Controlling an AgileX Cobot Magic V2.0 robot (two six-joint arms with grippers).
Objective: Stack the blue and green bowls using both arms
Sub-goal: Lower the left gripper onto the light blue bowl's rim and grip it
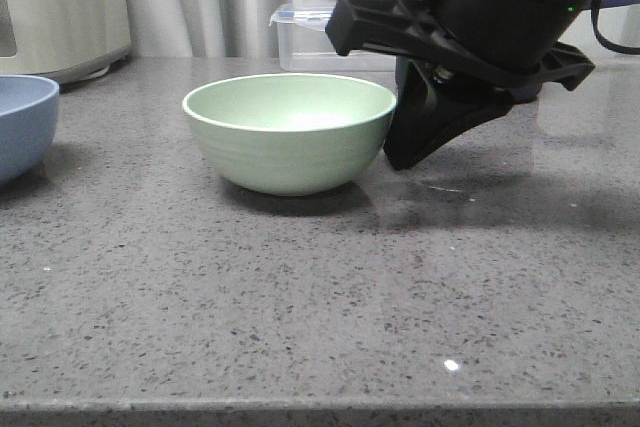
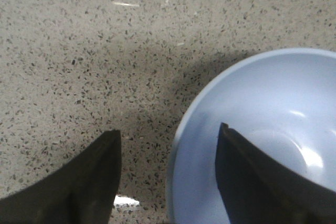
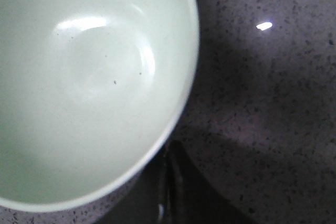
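Both bowls can slip or tip.
The left gripper (image 2: 168, 177) is apart over the blue bowl (image 2: 262, 135) rim; the right gripper (image 1: 405, 152), fingers together, beside the green bowl (image 1: 290, 132), could push it.

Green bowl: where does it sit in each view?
Front view: green bowl at centre, the right claw at its right side.
Left wrist view: not in it.
Right wrist view: green bowl fills the left.
Shared landmark: speckled grey countertop.
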